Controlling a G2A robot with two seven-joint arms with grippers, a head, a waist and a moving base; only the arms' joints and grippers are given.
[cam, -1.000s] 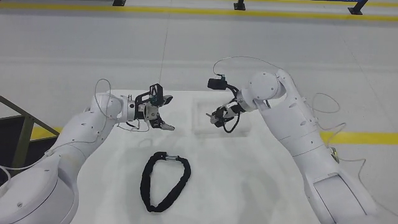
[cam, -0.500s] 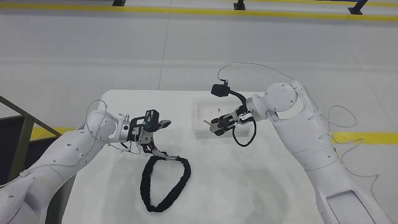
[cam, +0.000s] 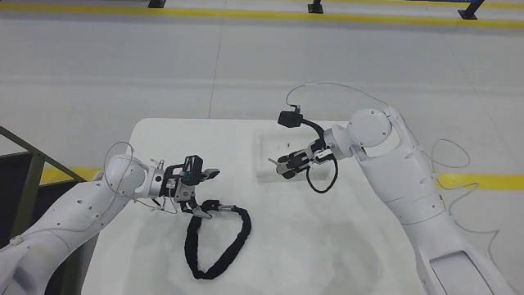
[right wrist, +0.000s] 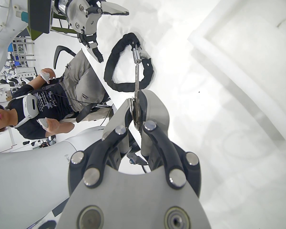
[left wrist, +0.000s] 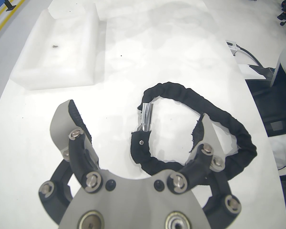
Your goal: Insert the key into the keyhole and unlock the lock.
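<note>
Saw left fingers (left wrist: 67,122) spread wide, gripping nothing. Found them low over the worktop (left wrist: 157,36), flanking the cylinder (left wrist: 147,116) end of the lock (left wrist: 228,125). Put the shiny cylinder in the gap between the two tips, slightly ahead of them. Noted one finger overlapping the black sleeve in the left wrist view; couldn't tell contact. Checked from the top view: same spread, one tip just beside the cylinder, the other raised and apart from it.

Saw right fingers (right wrist: 155,110) pressed together on the key (right wrist: 136,77), pinching its head, blade sticking straight out past the tips. Noted the blade tip lined up with the cylinder end in the right wrist view. Placed the key well apart from the lock in the top view, so not inserted. Located these fingers in the air over the tray (cam: 260,174), at its edge on the robot's left side, blade aimed toward the left arm.

Logged the lock as a closed loop, black fabric sleeve over the chain, lying flat on the worktop. Placed it nearer the robot than the tray and apart from it, on the left arm's side of centre. Found the cylinder at the loop's far end, joining the two sleeve ends.

Logged the tray as white foam, shallow, raised walls, at the far middle of the worktop. Spotted a small dark speck on its floor in the left wrist view.
</note>
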